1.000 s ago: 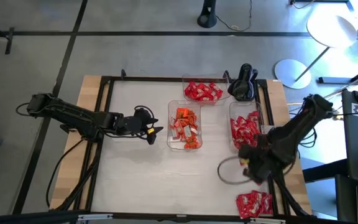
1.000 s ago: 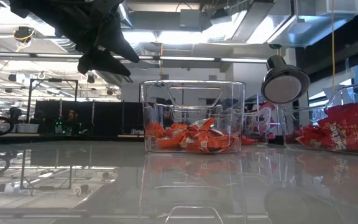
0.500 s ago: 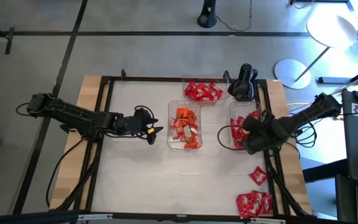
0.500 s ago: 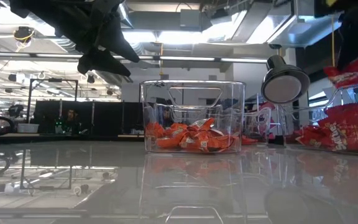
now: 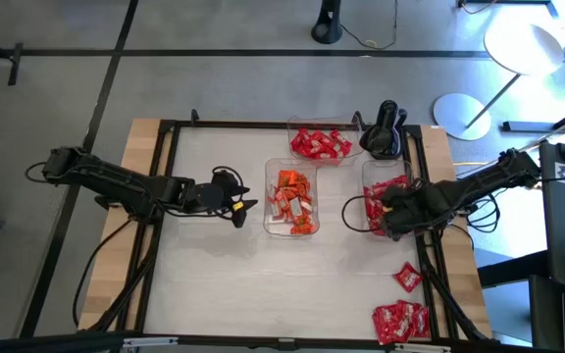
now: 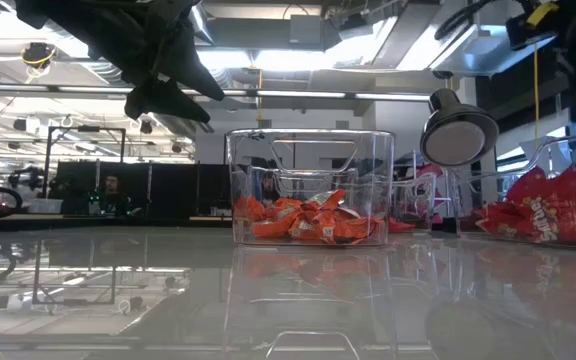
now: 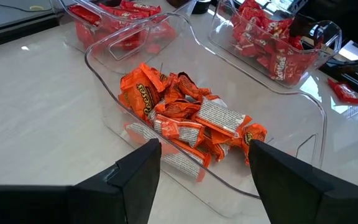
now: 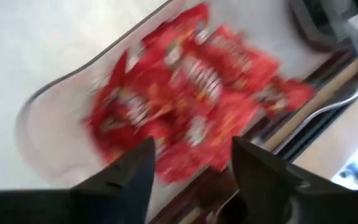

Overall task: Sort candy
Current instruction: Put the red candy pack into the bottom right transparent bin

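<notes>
Most of the sorting is judged to be done: orange wrapped candies (image 5: 291, 200) are gathered in the clear rectangular plastic tray at the table's middle (image 5: 270, 222), plain red wrapped candies (image 5: 320, 144) fill the clear tray at the far edge (image 5: 292, 128), and red wrapped candies with white marks (image 5: 388, 197) are piled in the clear tray on the right (image 5: 368, 229). What is left, as far as can be seen, is a small heap of red wrapped candies (image 5: 401, 321) at the table's near right corner and one stray red packet (image 5: 408, 278) lying just beyond it, both outside any tray. The right gripper (image 5: 387, 208) is held above the right-hand tray, over its pile of marked red candies; in the right wrist view its two dark fingers (image 8: 120, 180) are seen spread apart with nothing between them, so it is taken to be released and empty, touching no candy. The left gripper (image 5: 241, 207) is kept waiting just beside the middle tray, raised off the white tabletop (image 5: 214, 275), with its fingers likewise parted and nothing held between them.
</notes>
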{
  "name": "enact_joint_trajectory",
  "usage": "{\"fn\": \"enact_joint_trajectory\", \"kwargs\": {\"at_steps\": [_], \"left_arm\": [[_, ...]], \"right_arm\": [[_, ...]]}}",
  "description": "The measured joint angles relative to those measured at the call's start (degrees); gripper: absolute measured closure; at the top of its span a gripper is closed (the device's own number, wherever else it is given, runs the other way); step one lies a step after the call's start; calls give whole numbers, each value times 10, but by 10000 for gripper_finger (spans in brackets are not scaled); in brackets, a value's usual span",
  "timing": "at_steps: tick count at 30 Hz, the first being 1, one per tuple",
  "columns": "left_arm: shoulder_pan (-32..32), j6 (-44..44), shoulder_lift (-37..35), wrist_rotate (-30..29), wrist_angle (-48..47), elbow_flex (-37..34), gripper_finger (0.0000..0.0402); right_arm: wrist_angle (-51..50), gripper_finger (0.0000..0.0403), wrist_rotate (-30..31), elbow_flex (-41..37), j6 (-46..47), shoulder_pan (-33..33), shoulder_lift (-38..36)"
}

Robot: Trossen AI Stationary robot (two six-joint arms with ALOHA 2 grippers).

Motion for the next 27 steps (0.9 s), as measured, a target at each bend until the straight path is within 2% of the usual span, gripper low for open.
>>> {"fn": "enact_joint_trajectory", "kwargs": {"at_steps": [4,8,13,18,22,27], "left_arm": [[0,-4,0,0,0,0,169],[0,-9,0,0,0,0,169],[0,-9,0,0,0,0,169],[0,-9,0,0,0,0,169],[0,-9,0,0,0,0,169],[0,-12,0,0,0,0,169]], "right_arm": [[33,154,-82,24,-8,34,0],[102,135,-137,30,5,115,1],[178,136,-131,30,51,240,26],[176,150,-107,25,67,331,82],[201,163,-114,-13,68,362,113],[301,174,-152,-96,68,369,118]]}}
